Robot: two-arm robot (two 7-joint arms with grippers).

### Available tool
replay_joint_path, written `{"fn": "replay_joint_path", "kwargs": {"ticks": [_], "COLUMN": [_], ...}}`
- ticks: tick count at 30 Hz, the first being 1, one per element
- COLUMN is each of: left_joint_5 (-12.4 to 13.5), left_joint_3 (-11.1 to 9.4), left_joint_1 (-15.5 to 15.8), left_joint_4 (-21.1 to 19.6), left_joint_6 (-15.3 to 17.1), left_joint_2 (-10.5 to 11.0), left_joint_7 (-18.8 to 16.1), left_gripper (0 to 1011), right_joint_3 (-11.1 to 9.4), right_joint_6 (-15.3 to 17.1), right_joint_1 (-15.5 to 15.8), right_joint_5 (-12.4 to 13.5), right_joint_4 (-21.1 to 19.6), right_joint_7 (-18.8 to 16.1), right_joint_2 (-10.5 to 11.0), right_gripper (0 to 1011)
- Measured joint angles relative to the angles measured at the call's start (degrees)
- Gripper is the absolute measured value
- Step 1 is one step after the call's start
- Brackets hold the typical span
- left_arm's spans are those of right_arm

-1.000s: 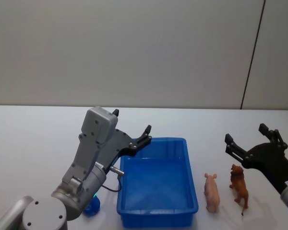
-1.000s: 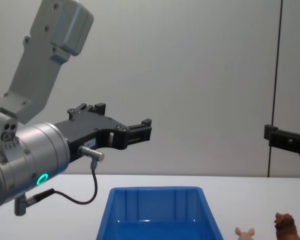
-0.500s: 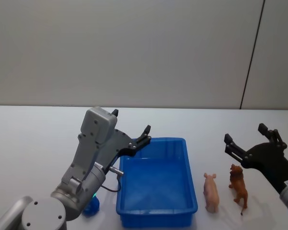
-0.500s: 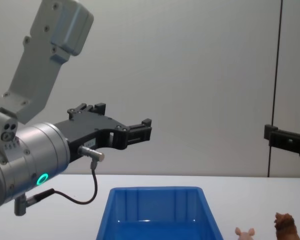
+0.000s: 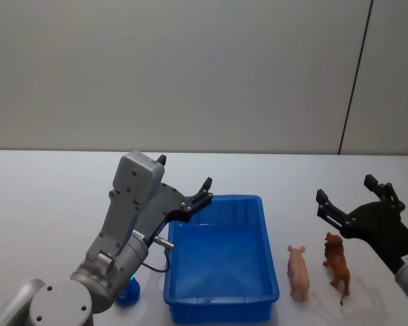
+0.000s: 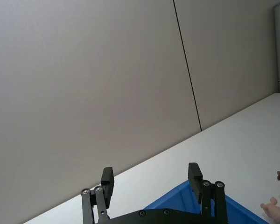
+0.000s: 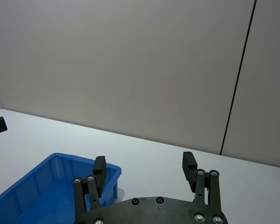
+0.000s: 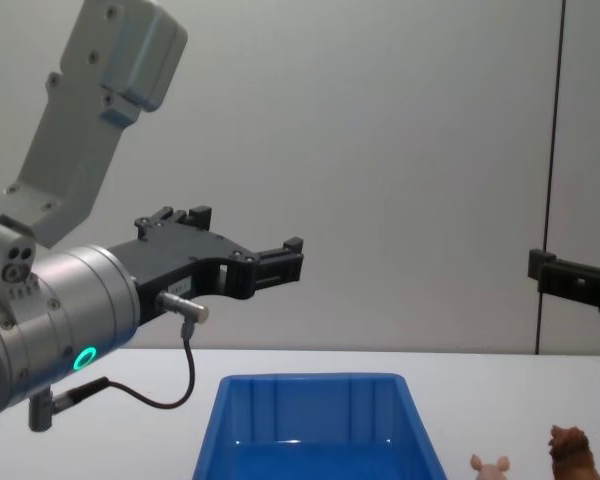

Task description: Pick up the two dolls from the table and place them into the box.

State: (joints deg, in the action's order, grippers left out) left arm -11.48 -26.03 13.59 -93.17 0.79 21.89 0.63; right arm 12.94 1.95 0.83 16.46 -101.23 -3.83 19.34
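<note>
The box [image 5: 221,199] is smooth blue plastic with a slight gloss. The worktop [image 5: 54,190] is white, smooth and matt. The brown doll [image 5: 337,265] has a rough, shaggy surface; the pink doll [image 5: 298,272] looks smooth. The left pincer [image 6: 150,172] and right pincer [image 7: 144,162] are matt black; the left arm's casing [image 5: 137,178] is satin grey.

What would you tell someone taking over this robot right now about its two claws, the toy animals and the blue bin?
Left gripper: open, holding nothing, raised by the box's far left corner.
Right gripper: open, holding nothing, hovering just beyond the brown doll.
Pink doll and brown doll are side by side on the table, right of the box, pink nearer it.
Done: nothing; neither doll is in the box.
Left: grasp each doll and place it in the box.
</note>
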Motion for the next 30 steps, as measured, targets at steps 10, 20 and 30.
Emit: {"fn": "replay_joint_path", "kwargs": {"ticks": [10,20,30], "left_joint_5": [0.00,0.00,0.00], "left_joint_3": [0.00,0.00,0.00], "left_joint_1": [0.00,0.00,0.00], "left_joint_4": [0.00,0.00,0.00], "left_joint_6": [0.00,0.00,0.00], "left_joint_2": [0.00,0.00,0.00], "left_joint_7": [0.00,0.00,0.00], "left_gripper": [1001,1001,1001], "right_joint_3": [0.00,0.16,0.21], "right_joint_6": [0.00,1.30,4.90], "right_joint_1": [0.00,0.18,-0.23], "right_joint_5": [0.00,-1.03,-2.52], "right_joint_4": [0.00,0.08,2.22], "right_joint_7": [0.00,1.57,3.91], "right_joint_2": [-0.01,-0.46,-1.20], "right_gripper": [1001,1001,1001]}}
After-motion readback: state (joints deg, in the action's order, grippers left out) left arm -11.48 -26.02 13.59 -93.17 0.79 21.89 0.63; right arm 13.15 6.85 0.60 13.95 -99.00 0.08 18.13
